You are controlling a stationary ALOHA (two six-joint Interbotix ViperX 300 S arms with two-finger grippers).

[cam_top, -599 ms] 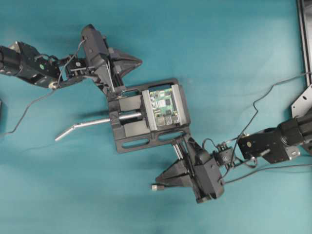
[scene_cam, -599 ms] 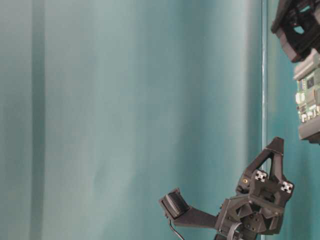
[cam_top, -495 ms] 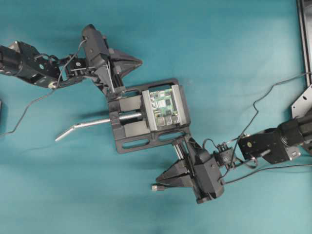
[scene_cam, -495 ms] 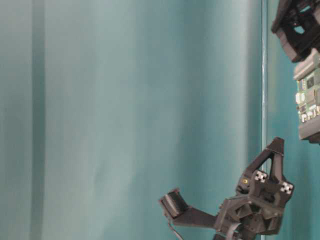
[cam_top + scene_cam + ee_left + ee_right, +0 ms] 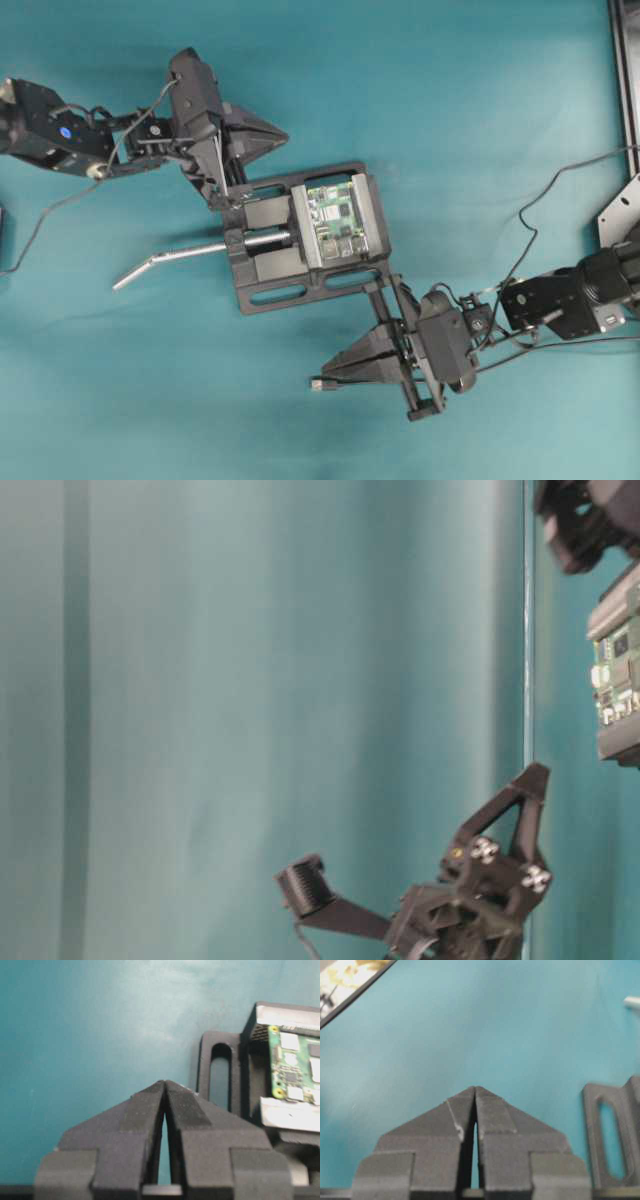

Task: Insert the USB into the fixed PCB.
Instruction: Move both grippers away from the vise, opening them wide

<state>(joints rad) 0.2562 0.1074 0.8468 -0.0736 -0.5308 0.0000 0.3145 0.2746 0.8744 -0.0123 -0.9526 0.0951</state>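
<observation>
Fixed PCB [image 5: 336, 222] clamped in vise [image 5: 300, 238] (landmark). Left gripper [image 5: 286, 131] above-left of it, right gripper [image 5: 325, 374] below; fingers of both closed, empty.

Surface: teal cloth-covered table [image 5: 470, 110], faintly creased.
Vise: black metal vise [image 5: 262, 290] with grey jaws, mid-table.
Handle: silver bent rod [image 5: 165, 262] pointing left.
Frame: black metal frame [image 5: 622, 70], right edge.

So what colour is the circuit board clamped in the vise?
Green, with silver and black chips; the fixed PCB shows best in the overhead view.
</observation>
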